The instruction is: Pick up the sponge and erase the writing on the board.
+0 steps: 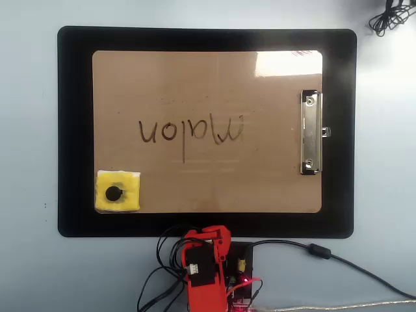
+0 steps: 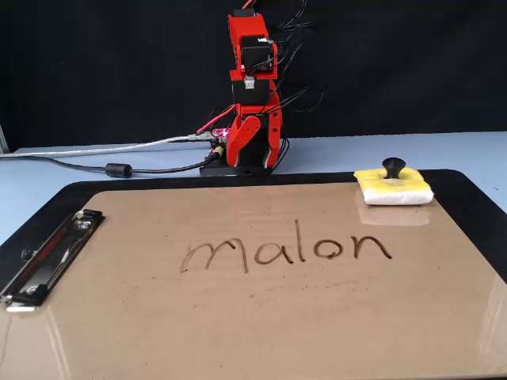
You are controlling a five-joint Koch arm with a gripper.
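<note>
One word, "malon", is being shown as the writing (image 2: 287, 252) in thin dark strokes across the middle of the board (image 2: 238, 332), which is lying flat nearest the camera in the fixed view. The board's metal clip (image 2: 43, 257) is being seen at its left short edge there, and at the right edge in the overhead view. The board is being carried by a larger black mat (image 1: 75, 130), whose border is showing all round it. At the board's far right corner in the fixed view, the sponge (image 2: 394, 188) is resting, yellow with a black knob upright in its centre; in the overhead view it is being seen at the lower left corner, well apart from the letters. Beyond the mat, on the pale blue counter (image 2: 444, 150), the red arm (image 2: 252, 87) is being held folded upright over its base, with cables (image 2: 119, 169) trailing away. Its hand (image 2: 252, 155) is pointing down, well apart from the sponge and grasping nothing; whether it is released or clenched cannot be told.
</note>
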